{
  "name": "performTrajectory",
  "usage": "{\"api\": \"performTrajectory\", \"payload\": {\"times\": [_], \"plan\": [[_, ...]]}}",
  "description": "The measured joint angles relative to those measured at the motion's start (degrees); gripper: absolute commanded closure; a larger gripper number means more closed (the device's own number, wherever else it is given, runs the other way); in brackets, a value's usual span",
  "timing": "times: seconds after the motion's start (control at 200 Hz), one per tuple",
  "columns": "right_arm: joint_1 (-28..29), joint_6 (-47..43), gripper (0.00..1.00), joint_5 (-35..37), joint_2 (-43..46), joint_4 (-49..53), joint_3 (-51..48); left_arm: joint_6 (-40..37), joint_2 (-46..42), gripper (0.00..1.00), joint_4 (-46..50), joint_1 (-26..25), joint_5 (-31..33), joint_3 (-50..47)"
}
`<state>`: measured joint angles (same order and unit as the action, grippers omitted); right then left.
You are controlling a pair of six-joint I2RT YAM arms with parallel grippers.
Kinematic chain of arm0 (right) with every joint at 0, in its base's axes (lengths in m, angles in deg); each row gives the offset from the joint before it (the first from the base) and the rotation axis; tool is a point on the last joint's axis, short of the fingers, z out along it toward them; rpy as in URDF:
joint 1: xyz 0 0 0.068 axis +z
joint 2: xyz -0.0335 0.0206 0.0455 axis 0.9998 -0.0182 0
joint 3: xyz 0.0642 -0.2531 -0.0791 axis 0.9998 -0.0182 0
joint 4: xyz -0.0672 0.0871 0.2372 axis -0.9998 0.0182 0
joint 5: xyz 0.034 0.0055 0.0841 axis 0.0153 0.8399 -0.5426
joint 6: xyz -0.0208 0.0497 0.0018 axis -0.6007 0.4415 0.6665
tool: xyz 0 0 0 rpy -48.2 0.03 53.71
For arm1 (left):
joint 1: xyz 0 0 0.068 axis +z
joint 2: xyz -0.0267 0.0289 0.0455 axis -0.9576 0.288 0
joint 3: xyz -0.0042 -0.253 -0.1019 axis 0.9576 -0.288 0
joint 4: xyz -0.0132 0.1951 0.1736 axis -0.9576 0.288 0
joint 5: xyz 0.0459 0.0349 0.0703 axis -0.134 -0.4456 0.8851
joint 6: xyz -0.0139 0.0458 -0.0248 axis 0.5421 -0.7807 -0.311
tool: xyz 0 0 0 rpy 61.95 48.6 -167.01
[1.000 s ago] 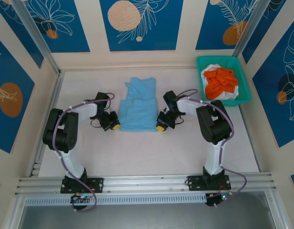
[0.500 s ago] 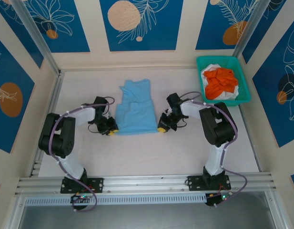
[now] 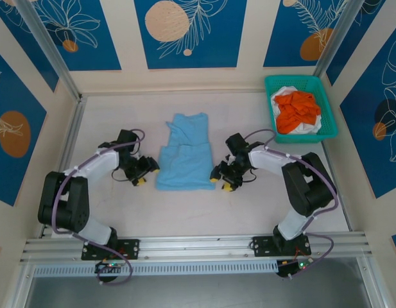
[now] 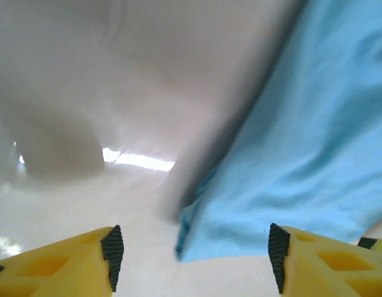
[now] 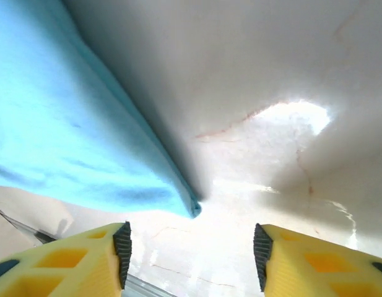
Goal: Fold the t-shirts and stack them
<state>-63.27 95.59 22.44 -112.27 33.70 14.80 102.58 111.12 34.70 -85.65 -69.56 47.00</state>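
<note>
both wide and empty, left hand (image 3: 145,173) and right hand (image 3: 220,183) flank the light blue t-shirt (image 3: 185,160); brushing it on retreat could skew the fold.

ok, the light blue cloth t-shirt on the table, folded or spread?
Folded, at least partly: the light blue cloth t-shirt lies compact, no sleeves sticking out, a layer's edge crossing its middle.

I see my right gripper (image 5: 192,257) with its yellow fingers spread apart and nothing between them. Just ahead of the gap lies a corner of the light blue cloth t-shirt (image 5: 67,124), which spreads leftward over the pale tabletop (image 5: 271,80).
</note>
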Motion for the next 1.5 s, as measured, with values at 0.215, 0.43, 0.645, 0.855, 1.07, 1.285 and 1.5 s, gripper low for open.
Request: {"api": "performTrajectory", "payload": {"times": [0.215,0.43,0.645,0.855,1.07,1.285,1.5], "plan": [[-6.03,-5.33,0.38,1.07,-6.03,0.15,11.72,-6.51,15.10,0.28,-1.81,1.16,-3.89,15.58],[-7.06,-12.02,0.46,0.46,-19.12,-0.92,25.68,-12.07,27.02,0.36,-2.16,1.20,-5.53,27.28],[-7.06,-15.69,0.63,-0.59,-25.75,-0.09,31.54,-14.84,31.78,0.73,-1.66,1.25,-6.78,32.28],[-7.37,-17.68,0.93,-1.40,-27.80,0.98,33.33,-15.91,32.72,1.00,-1.05,1.25,-6.21,32.37],[-9.05,-17.00,1.00,-1.49,-28.00,0.98,33.22,-15.82,32.79,1.00,-1.18,1.60,-2.95,32.15],[-11.45,-15.13,1.00,-1.90,-27.98,0.92,31.47,-14.53,32.39,0.77,-1.46,2.40,0.20,31.54],[-11.80,-13.73,0.61,-2.82,-25.77,-1.11,27.91,-13.70,32.02,0.18,-0.46,2.49,1.25,34.56]]}}
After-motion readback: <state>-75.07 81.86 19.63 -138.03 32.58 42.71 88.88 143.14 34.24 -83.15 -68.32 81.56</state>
